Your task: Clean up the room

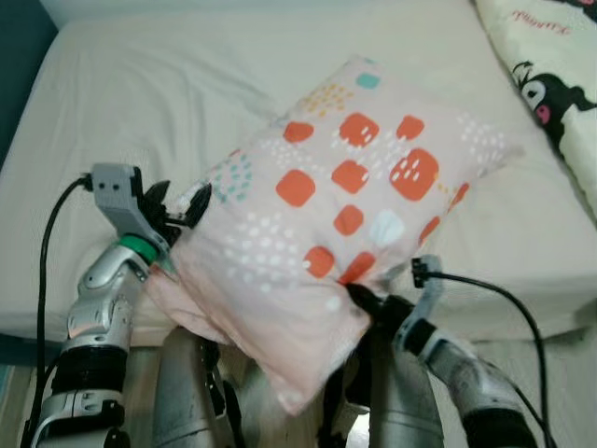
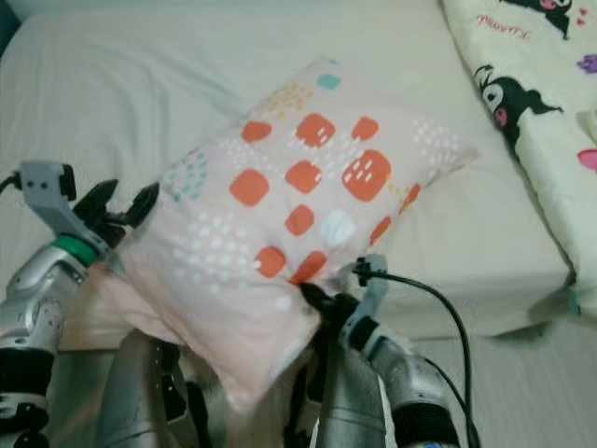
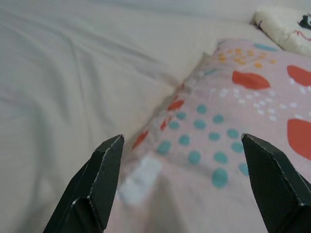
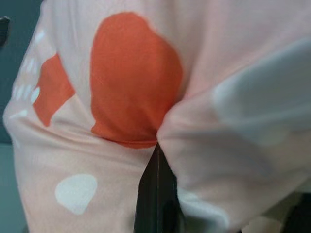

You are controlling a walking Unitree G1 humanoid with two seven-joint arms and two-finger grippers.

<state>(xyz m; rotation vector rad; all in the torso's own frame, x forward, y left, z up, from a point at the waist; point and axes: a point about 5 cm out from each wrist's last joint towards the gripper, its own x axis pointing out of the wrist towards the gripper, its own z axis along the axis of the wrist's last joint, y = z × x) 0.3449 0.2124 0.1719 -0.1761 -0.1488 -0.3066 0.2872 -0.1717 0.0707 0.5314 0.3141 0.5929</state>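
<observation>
A pink pillow (image 1: 345,215) with orange squares lies half on the bed (image 1: 140,103), overhanging its near edge. The right gripper (image 1: 359,297) pinches its lower edge; the left gripper (image 1: 177,207) sits spread beside its corner. It looks soft, light and floppy, so hold the edges.

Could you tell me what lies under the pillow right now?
The pillow lies partly on the bed, its near end overhanging. The right gripper pinches that end. Sheet beneath is hidden.

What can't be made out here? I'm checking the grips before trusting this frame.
- Right gripper: fingertips buried in pillow fabric, both eye views; right wrist view shows one finger only.
- Pillow's underside: hidden by its own bulk.
- Cartoon blanket: cut off by the frame edge.
- Left gripper: open beside the pillow; contact unclear.
</observation>
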